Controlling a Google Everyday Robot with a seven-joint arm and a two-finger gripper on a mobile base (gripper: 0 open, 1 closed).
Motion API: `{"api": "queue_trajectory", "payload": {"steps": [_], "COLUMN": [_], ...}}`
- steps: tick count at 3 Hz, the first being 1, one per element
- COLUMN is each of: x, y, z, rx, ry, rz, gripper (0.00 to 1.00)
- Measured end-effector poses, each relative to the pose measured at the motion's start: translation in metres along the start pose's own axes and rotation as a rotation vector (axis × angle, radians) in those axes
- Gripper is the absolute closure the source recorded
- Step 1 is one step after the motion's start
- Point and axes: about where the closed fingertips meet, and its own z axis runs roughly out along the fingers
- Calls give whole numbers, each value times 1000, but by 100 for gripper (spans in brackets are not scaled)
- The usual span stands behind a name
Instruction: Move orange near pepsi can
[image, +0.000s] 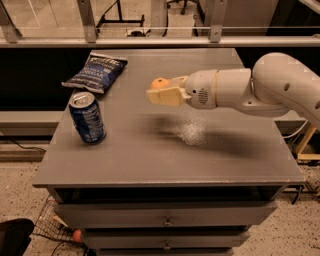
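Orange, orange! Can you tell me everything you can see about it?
The orange is small, round and bright, with smooth-looking skin. Only its top shows, peeking above the tan gripper, which is shut on it. It hangs in the air over the grey table, apart from the pepsi can, touching nothing else.

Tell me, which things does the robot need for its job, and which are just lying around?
Needed: orange, held in the gripper above the table; pepsi can, standing front left.
Lying about: chip bag, back left; small ball, on the floor beside a wire basket.
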Motion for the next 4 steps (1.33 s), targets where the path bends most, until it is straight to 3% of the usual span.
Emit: {"api": "queue_trajectory", "payload": {"steps": [1, 2, 4], "x": [22, 39, 49], "y": [22, 47, 48], "z": [17, 35, 51], "rx": [-46, -92, -116], "ry": [1, -2, 12], "rz": [-16, -91, -92], "gripper": [100, 100, 100]}}
